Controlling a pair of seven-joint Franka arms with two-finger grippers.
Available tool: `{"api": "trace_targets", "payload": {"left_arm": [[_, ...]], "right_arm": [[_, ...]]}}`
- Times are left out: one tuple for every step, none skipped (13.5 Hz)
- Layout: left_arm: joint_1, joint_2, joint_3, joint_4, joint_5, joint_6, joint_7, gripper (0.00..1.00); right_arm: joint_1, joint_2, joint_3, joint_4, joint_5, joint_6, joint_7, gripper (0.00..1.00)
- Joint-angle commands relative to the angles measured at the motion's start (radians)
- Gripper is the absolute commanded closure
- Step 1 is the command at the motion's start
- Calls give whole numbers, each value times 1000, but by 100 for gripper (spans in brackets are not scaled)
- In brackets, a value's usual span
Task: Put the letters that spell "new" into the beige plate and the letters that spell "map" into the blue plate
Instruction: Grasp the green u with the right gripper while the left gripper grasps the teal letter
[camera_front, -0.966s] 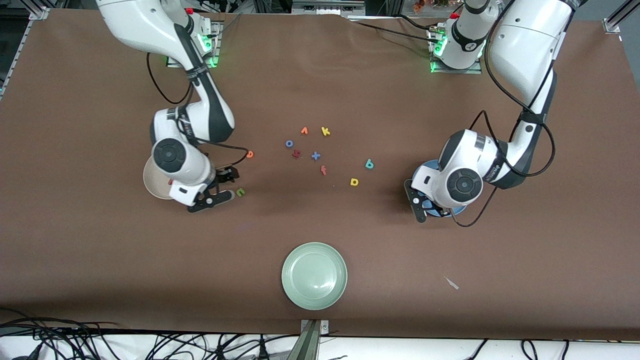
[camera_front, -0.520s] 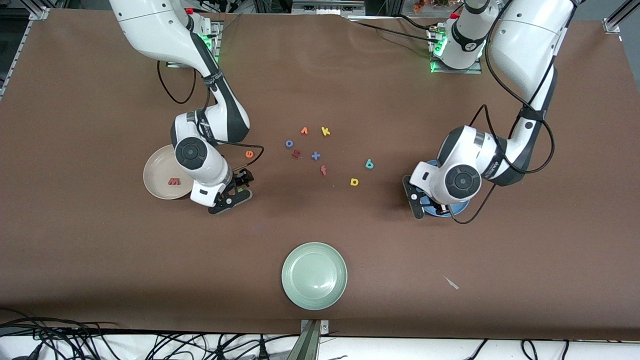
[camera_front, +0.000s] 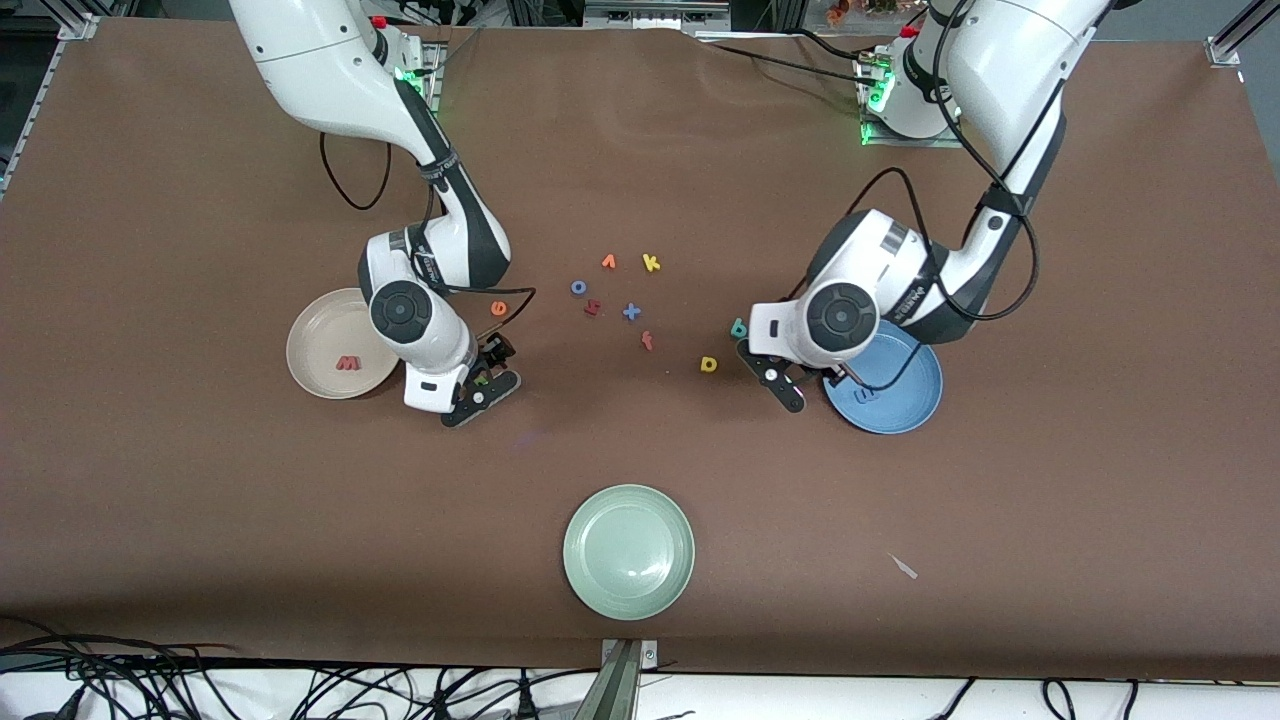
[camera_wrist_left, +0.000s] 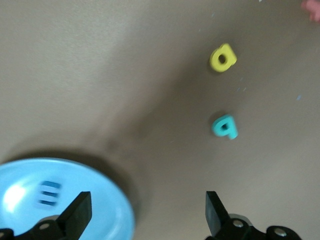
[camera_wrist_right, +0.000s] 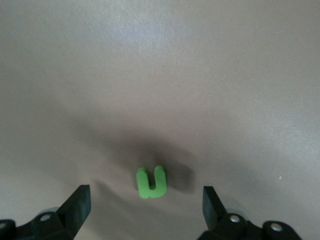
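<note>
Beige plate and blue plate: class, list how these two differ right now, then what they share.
The beige plate holds a pinkish-red "w"; the blue plate holds a blue "m". The beige plate lies toward the right arm's end of the table, the blue plate toward the left arm's. Both are round, shallow and hold one letter.

Even overhead light, soft shadows under arms, left wrist view blurred

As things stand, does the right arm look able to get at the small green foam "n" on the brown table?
Probably yes. The right gripper hangs open right over the green foam "n", which lies flat on bare table between the fingers, with nothing beside it. The beige plate sits clear of it.
</note>
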Motion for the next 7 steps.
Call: {"api": "trace_targets", "payload": {"left_arm": [[-5, 3, -35, -12, 3, 2, -172, 0], [-17, 4, -38, -18, 3, 12, -223, 0], [-28, 3, -39, -38, 3, 36, -263, 0], [-45, -2, -39, -67, 6, 76, -310, 0], [-63, -3, -39, -99, 14, 119, -359, 0], [-81, -2, -38, -125, 19, 163, -401, 0], [-94, 1, -38, -148, 23, 214, -428, 0]], "right_arm": [[-12, 13, 5, 11, 17, 7, -61, 1], [-10, 13, 5, 11, 17, 9, -64, 6], [-10, 13, 5, 11, 17, 9, -64, 11], [-9, 13, 5, 11, 17, 10, -66, 15], [-9, 16, 5, 9, 17, 15, -66, 20], [-7, 22, 5, 11, 17, 17, -67, 27], [-4, 23, 5, 11, 17, 17, -66, 33]]}}
